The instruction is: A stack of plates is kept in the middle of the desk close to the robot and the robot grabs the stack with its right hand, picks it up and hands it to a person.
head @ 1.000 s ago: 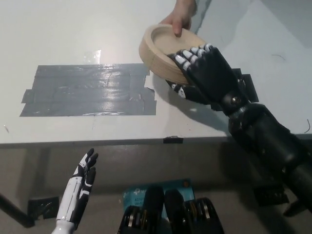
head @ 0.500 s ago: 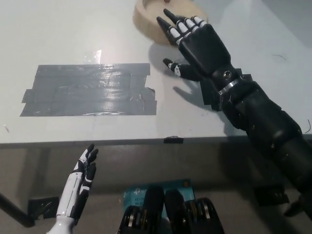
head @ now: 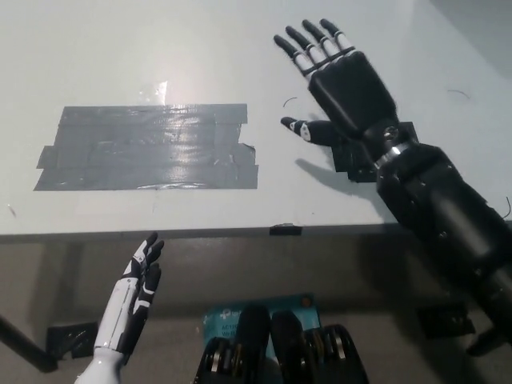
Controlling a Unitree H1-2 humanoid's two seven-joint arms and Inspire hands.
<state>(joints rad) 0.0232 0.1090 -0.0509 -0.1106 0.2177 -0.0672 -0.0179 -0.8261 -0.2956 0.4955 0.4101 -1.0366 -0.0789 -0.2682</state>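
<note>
Head view: right hand [head: 346, 80] reaches out over the white desk [head: 160, 56], its black palm turned down and its fingers [head: 308, 44] spread wide and straight, holding nothing. The thumb sticks out toward picture left, well above the desk surface. A shadow of the hand falls on the desk under the wrist. The black forearm [head: 440, 208] runs back from the wrist to the lower right edge of the picture, crossing the desk's near edge.

No plates show anywhere in this view, neither in the hand nor on the desk, so I cannot tell where the stack is. No container is in sight either.

On the desk, left of the right hand and well apart from it, lies a broad patch of grey tape [head: 148, 148], made of several overlapping strips, flat and a little ragged at its right end. A small black tape patch [head: 364, 152] sits partly hidden under the right wrist. A short dark tab [head: 286, 230] marks the desk's near edge.

Left hand [head: 136, 292], white with black trim, hangs below the desk edge at the lower left, fingers loosely apart and pointing up toward the desk, empty and touching nothing.
</note>
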